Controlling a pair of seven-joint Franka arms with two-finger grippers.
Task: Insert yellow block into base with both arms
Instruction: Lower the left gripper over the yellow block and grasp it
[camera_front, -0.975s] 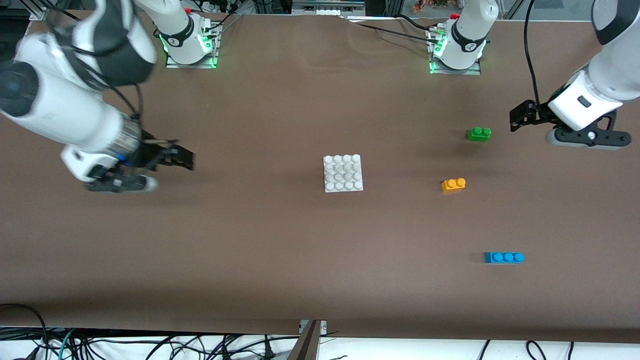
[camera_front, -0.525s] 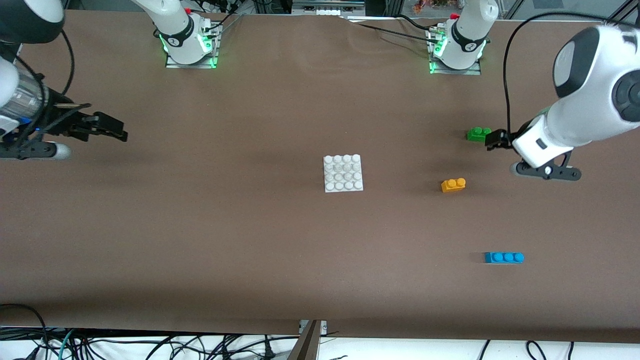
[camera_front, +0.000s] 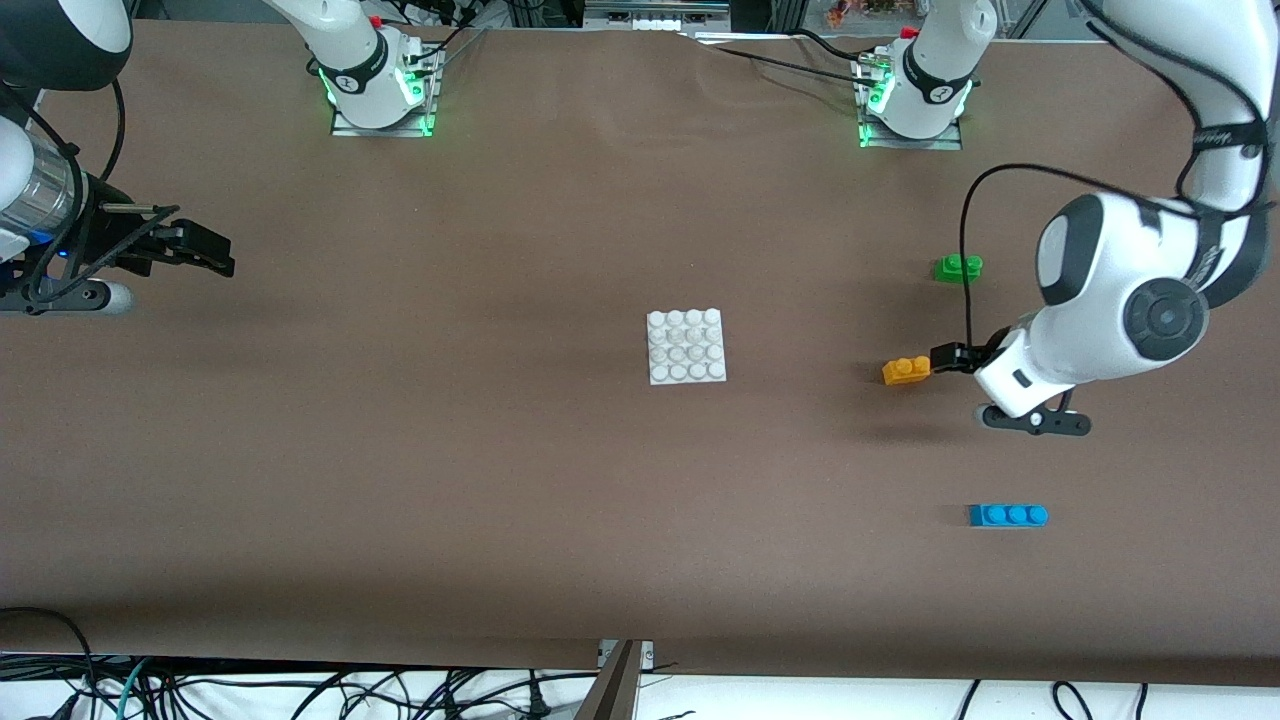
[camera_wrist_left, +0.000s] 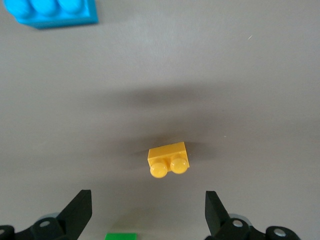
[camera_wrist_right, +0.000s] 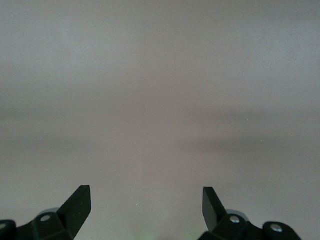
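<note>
The yellow block (camera_front: 906, 370) lies on the brown table, between the white studded base (camera_front: 686, 346) and the left arm's end of the table. My left gripper (camera_front: 945, 358) hovers just beside the block, toward the left arm's end, and is open. In the left wrist view the yellow block (camera_wrist_left: 169, 158) lies studs up, ahead of the open left gripper (camera_wrist_left: 148, 210) and not between its fingers. My right gripper (camera_front: 205, 252) waits, open, over the right arm's end of the table. The right wrist view has only bare table past the right gripper (camera_wrist_right: 146, 205).
A green two-stud brick (camera_front: 958, 267) lies farther from the front camera than the yellow block. A blue three-stud brick (camera_front: 1008, 515) lies nearer to it. The left wrist view also catches the blue brick (camera_wrist_left: 52, 11) and an edge of the green brick (camera_wrist_left: 121, 236).
My left gripper has moved from beside the green brick down to beside the yellow block. My right arm has drawn back toward its end of the table and nearly stopped.
</note>
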